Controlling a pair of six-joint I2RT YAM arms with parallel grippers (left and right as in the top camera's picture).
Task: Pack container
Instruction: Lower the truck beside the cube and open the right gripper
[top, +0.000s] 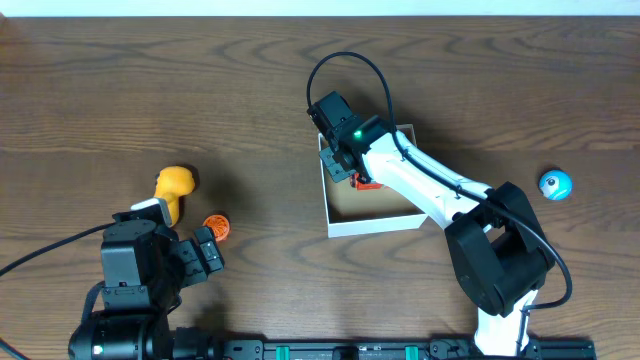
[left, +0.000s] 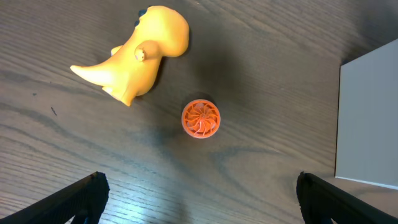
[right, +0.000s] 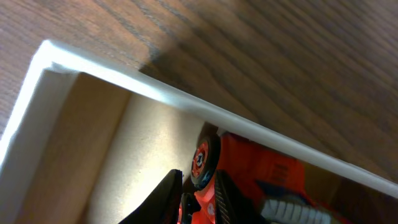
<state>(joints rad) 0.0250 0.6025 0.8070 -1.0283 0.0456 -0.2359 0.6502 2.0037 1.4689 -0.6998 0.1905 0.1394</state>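
The container (top: 372, 224) is a low white box with a brown inside, at the table's centre. My right gripper (top: 350, 165) hangs over its far left corner, part open above a red toy car (top: 366, 183). In the right wrist view the fingers (right: 198, 196) are part open over the red car (right: 261, 174), just inside the container's white rim (right: 155, 90). My left gripper (top: 205, 255) is open and empty at the front left. In the left wrist view its fingers (left: 199, 199) are spread wide below an orange round toy (left: 200, 118) and a yellow dinosaur (left: 140, 59).
The yellow dinosaur (top: 175, 185) and orange round toy (top: 216, 228) lie on the table left of the container. A blue ball toy (top: 555, 184) lies far right. The container's white outer wall (left: 370, 118) shows at the right edge of the left wrist view.
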